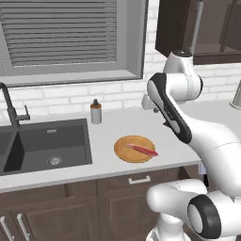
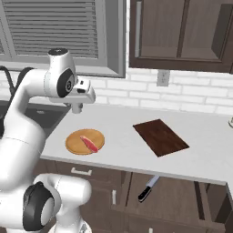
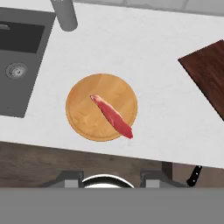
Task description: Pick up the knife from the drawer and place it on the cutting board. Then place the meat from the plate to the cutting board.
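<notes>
My end effector is open and empty; knife [image 2: 148, 187] lies low-centre in the drawer [image 2: 182, 200], so grabbing meat [image 3: 112, 116] first breaks order.

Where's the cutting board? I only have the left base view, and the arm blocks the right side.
Observer: The cutting board lies flat on the counter, to the right of the plate and apart from it.
Operator: Anything on it?
Observer: No, it's bare.
Operator: Knife?
Observer: The knife lies in the open drawer below the board's front edge, with its black handle pointing outward.
</notes>
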